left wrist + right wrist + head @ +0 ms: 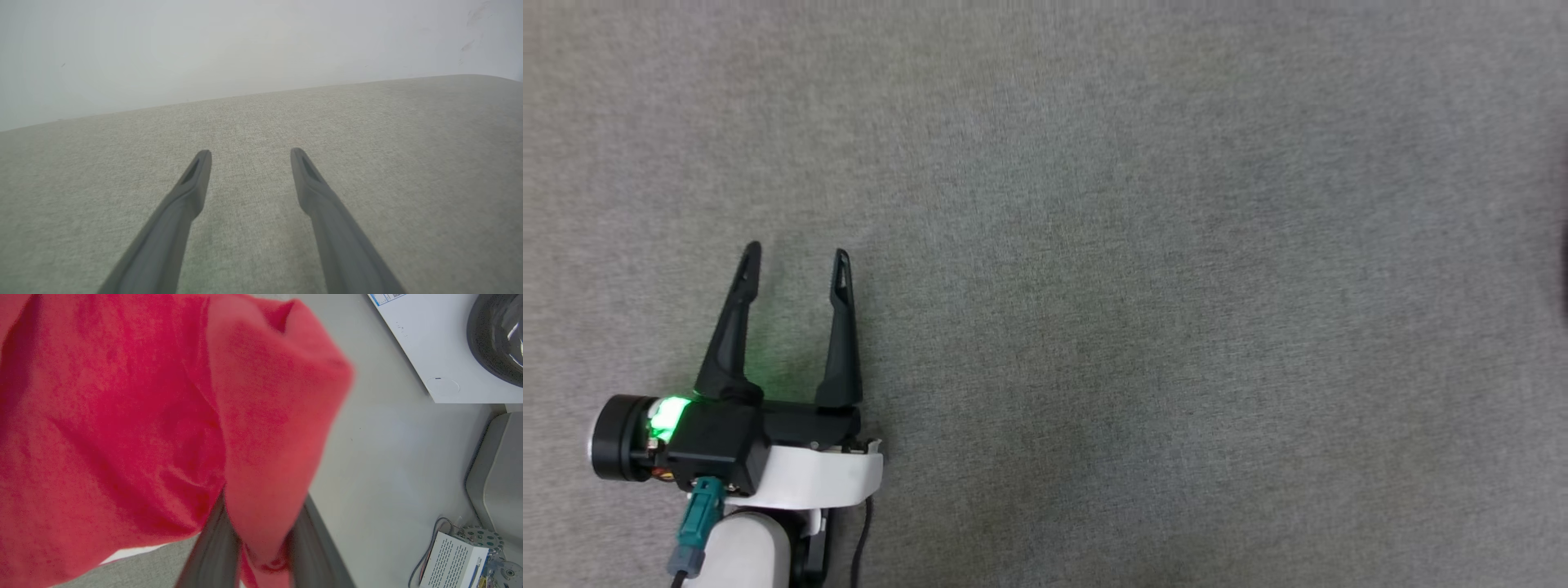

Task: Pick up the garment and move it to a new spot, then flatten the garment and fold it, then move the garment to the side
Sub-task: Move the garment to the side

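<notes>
Head view finds my left claw [797,249] low on the left over a bare grey fabric surface [1176,245], its two dark fingers [731,335] spread wide with nothing between them, a green light [668,415] glowing at the wrist. Left wrist view agrees: the left claw [250,152] hangs open above the grey fabric surface [408,163], and a pale wall [245,41] rises behind its far edge. Right wrist view is where the garment [122,437] is: plain red cloth bunched and draped across the upper left and centre, a thick fold of it running down between the fingers [214,547] of my right claw [261,539]. Those fingers are opening on both sides of that fold; their tips are hidden under the cloth. Past the red cloth lies a pale floor [388,457], with a white machine with a dark round window [449,343] at upper right and a small vented white box [449,563] with cables at lower right.
</notes>
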Motion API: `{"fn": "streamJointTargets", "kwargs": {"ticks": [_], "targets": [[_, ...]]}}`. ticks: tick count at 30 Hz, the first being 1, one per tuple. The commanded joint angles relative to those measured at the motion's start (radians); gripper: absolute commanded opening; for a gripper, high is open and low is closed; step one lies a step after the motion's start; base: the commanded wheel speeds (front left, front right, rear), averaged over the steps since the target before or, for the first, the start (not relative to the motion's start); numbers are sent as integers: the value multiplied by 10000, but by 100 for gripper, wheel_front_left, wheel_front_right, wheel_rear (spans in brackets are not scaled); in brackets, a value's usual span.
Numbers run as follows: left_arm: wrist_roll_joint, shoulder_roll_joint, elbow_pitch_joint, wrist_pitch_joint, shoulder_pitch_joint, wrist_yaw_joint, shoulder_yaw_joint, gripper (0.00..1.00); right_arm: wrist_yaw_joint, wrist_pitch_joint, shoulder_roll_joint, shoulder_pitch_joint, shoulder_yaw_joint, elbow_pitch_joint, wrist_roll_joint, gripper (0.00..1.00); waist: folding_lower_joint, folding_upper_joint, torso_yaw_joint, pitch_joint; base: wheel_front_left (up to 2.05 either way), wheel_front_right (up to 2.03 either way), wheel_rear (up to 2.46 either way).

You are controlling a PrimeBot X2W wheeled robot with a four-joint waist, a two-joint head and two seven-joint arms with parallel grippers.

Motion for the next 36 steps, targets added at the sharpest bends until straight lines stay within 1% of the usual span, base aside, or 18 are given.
{"fn": "streamJointTargets", "kwargs": {"ticks": [1, 2, 6, 10, 12, 14, 15, 16, 20, 23, 26, 31, 34, 36], "targets": [[-19, -50, 50, -22, -8, 29, 1, 100, -11, -77, 26, -138, -69, 101, -31, 100, -1, -1, 58, -278, 0, 0, 0], [-92, -104, 152, -22, 151, 47, -36, 100, -10, -348, 106, -93, -178, 376, -308, 100, -1, -1, 140, -721, 0, 0, 0], [-190, -243, 368, -20, 608, 104, -115, 100, -11, -1415, -236, 218, -204, 644, -1210, 100, -1, -1, 372, -1868, 0, 0, 0], [-315, -378, 540, -20, 1150, 207, -119, 100, -11, -3138, -332, 282, -358, 425, -2042, 100, -1, -1, 619, -2863, 0, 0, 0], [-353, -408, 625, -19, 1401, 249, -92, 100, -11, -4298, -154, 247, -596, 230, -2472, 100, -1, -1, 738, -3261, 0, 0, 0], [-362, -421, 713, -20, 1647, 277, -36, 100, -10, -5370, 155, 139, -791, 28, -2872, 100, -1, -1, 856, -3614, 0, 0, 0], [-362, -421, 713, -20, 1647, 277, -36, 100, -10, -5370, 155, 139, -791, 28, -2872, 100, -1, -1, 856, -3614, 0, 0, 0], [-373, -429, 750, -20, 1766, 297, 2, 100, -10, -5887, 303, 102, -894, -75, -3084, 100, -1, -1, 907, -3768, 0, 0, 0], [-345, -460, 925, -20, 2167, 358, 107, 100, -10, -7601, 1255, 175, -1186, -520, -3705, 100, -1, -1, 1133, -4340, 0, 0, 0], [-275, -477, 1037, -20, 2370, 410, 173, 100, -10, -8253, 2200, 453, -1302, -1020, -4019, 100, -1, -1, 1304, -4705, 0, 0, 0], [-244, -484, 1117, -20, 2553, 424, 263, 100, -10, -8462, 3327, 934, -1546, -1921, -4162, 100, -1, -1, 1450, -4978, 0, 0, 0], [-188, -498, 1251, -20, 2723, 408, 319, 100, -10, -8502, 5488, 2385, -1971, -3712, -4493, 100, -1, -1, 1673, -5285, 0, 0, 0], [-155, -502, 1324, -20, 2768, 374, 301, 100, -10, -8506, 6445, 3363, -2000, -4438, -4624, 100, -1, -1, 1837, -5395, 0, 0, 0], [-125, -505, 1373, -20, 2802, 365, 301, 100, -10, -8508, 6937, 3933, -2002, -4727, -4628, 100, -1, -1, 1918, -5466, 0, 0, 0]]}}
